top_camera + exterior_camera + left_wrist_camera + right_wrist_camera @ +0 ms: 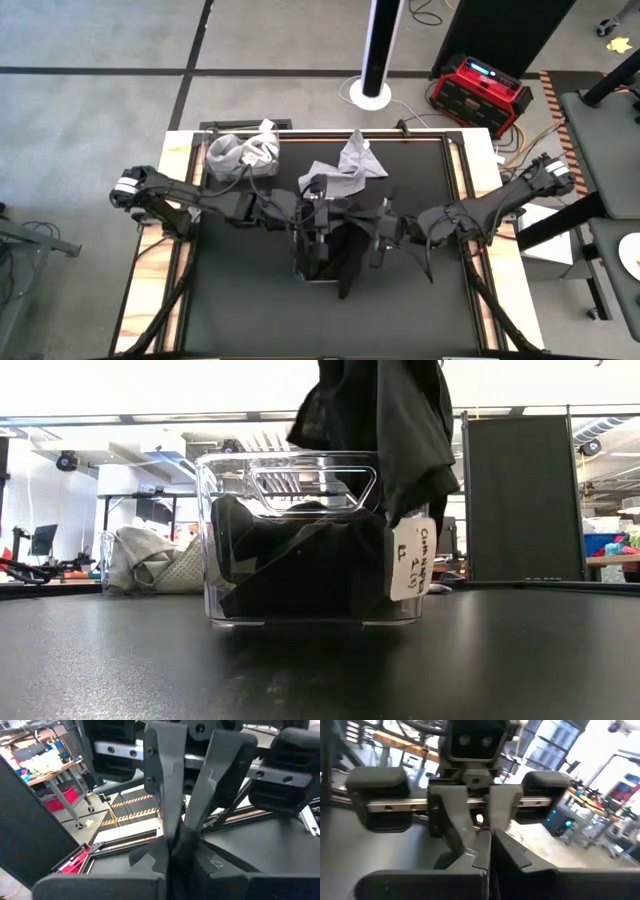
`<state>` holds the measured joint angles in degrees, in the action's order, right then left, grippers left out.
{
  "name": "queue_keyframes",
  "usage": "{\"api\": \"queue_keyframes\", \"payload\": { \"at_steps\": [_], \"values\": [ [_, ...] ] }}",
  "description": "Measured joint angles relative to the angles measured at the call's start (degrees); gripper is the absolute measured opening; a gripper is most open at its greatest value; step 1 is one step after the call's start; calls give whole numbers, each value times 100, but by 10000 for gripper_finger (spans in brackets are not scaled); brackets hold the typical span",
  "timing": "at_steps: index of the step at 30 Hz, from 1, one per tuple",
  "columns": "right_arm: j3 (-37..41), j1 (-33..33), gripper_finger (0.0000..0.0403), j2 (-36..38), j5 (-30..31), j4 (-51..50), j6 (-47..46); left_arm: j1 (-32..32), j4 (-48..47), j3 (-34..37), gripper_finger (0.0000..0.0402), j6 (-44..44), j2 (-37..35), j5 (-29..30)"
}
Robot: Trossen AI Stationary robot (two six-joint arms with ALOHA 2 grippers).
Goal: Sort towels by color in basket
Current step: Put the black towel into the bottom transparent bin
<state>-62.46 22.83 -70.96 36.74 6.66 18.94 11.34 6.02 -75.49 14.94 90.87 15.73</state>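
A black towel [385, 420] hangs above a clear basket [232, 490] in the table's middle, which holds more black towels [290, 565]. A white tag [412, 558] dangles from the hanging towel over the basket's wall. My left gripper [322, 215] and my right gripper [374, 228] face each other above the basket, both shut on that towel [347, 262]. A light grey towel [347, 165] lies crumpled on the mat behind the basket. My left gripper pinches a bunched upper part of the black towel [172, 862] between its two fingers, coming level from the table's left. The towel is lifted and hangs down into the basket. My right gripper pinches the same bunch [485, 851] between its two fingers, level from the table's right, fingertips close to the left gripper's fingertips [470, 837]. The towel hangs below the fingers.
A second basket [240, 155] with light grey and white towels stands at the far left of the mat. It shows in the low view as a pale heap [150, 560] behind. Open mat lies at the near side and to the right.
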Motion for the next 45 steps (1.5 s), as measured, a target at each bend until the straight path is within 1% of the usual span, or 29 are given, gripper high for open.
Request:
{"api": "queue_keyframes", "payload": {
  "at_steps": [4,7,9,13,15,18,21,23,26,28,29,31,33,34,36,39,41,43,44,45],
  "values": [
    [7,0,31,166,54,-162,-42,8,-15,12,4,186,-16,-2],
    [6,13,63,477,93,-497,-314,15,-142,21,3,351,-100,-24],
    [-4,13,91,720,104,-869,-581,22,-277,25,2,385,-193,-28],
    [-2,11,160,1121,93,-1806,-1217,23,-361,25,2,422,-441,-58],
    [8,13,195,1221,75,-2119,-1561,21,-382,25,2,487,-502,-192],
    [134,11,251,1220,17,-2155,-1897,17,-306,25,1,556,-531,-338],
    [179,7,300,1069,-383,-2113,-2073,17,-246,25,1,617,-539,-347],
    [179,-17,329,944,-536,-1990,-2109,17,-181,25,1,625,-519,-435],
    [179,-89,359,665,-575,-1691,-2052,15,-32,25,0,627,-514,-735],
    [179,-172,368,452,-628,-1425,-1897,14,91,25,0,624,-514,-907],
    [179,-228,368,332,-756,-1238,-1771,14,129,25,0,625,-514,-930],
    [179,-348,364,156,-1217,-831,-1585,17,153,25,0,625,-514,-941],
    [179,-454,350,-3,-1800,-461,-1419,17,151,25,0,625,-514,-944],
    [179,-495,338,-55,-2070,-346,-1327,17,147,25,0,619,-514,-944],
    [179,-563,303,-130,-2383,-182,-1254,17,145,25,2,573,-514,-942],
    [179,-619,222,-155,-2526,-120,-1027,17,151,25,13,551,-514,-941],
    [178,-627,150,-157,-2529,-136,-933,17,149,25,23,484,-514,-926],
    [179,-629,70,-157,-2528,-173,-825,17,140,25,35,389,-514,-771],
    [177,-627,41,-149,-2525,-187,-718,19,136,25,43,372,-514,-638],
    [179,-623,28,-138,-2521,-210,-715,21,124,25,52,362,-514,-452]
  ]
}}
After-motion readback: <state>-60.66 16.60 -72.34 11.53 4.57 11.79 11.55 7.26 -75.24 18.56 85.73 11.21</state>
